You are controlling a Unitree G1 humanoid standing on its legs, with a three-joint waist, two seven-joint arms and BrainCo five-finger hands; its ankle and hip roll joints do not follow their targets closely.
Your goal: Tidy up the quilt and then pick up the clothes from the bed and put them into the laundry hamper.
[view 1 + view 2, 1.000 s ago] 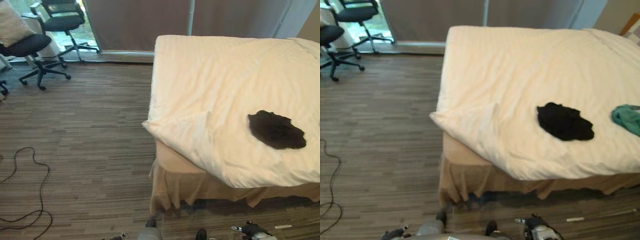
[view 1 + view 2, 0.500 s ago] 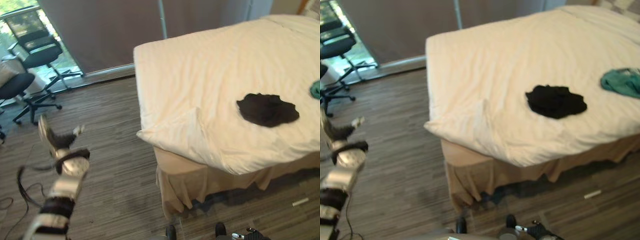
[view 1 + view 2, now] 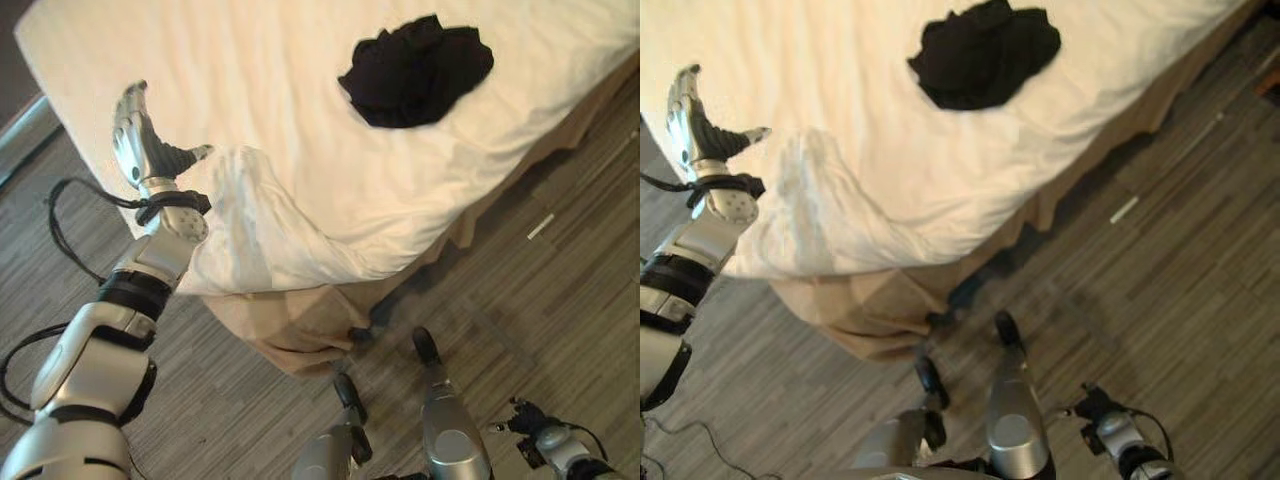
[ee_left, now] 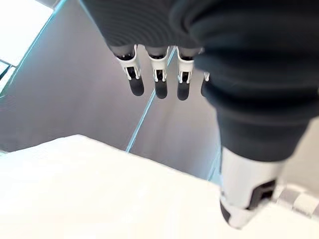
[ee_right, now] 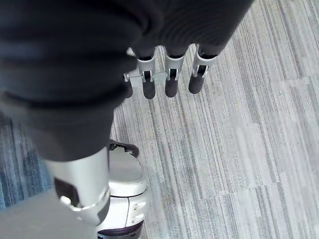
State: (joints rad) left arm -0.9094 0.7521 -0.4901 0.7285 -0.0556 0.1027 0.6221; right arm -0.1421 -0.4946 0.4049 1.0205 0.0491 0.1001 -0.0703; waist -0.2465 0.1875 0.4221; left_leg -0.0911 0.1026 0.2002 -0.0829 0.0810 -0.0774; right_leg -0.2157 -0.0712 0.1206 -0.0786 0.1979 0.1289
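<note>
A cream quilt [image 3: 260, 90] covers the bed, with its near corner [image 3: 245, 215] folded back and rumpled. A black garment [image 3: 415, 70] lies bunched on the quilt near the bed's front edge. My left hand [image 3: 140, 150] is raised over the quilt's left part, just beside the folded corner, fingers straight and thumb spread, holding nothing; its wrist view looks along the fingers [image 4: 157, 82] across the flat quilt [image 4: 75, 194]. My right hand [image 3: 1110, 430] hangs low by the floor, its fingers [image 5: 169, 82] straight above the wood floor, empty.
The bed's tan skirt [image 3: 290, 320] hangs below the quilt at the corner. A small white strip [image 3: 540, 226] lies on the striped wood floor right of the bed. Grey wall panels [image 4: 75, 89] stand beyond the bed's far side.
The camera has swung down and closer to the bed corner. My left arm has risen from beside the bed to over the quilt near the folded corner. The black garment has not been touched.
</note>
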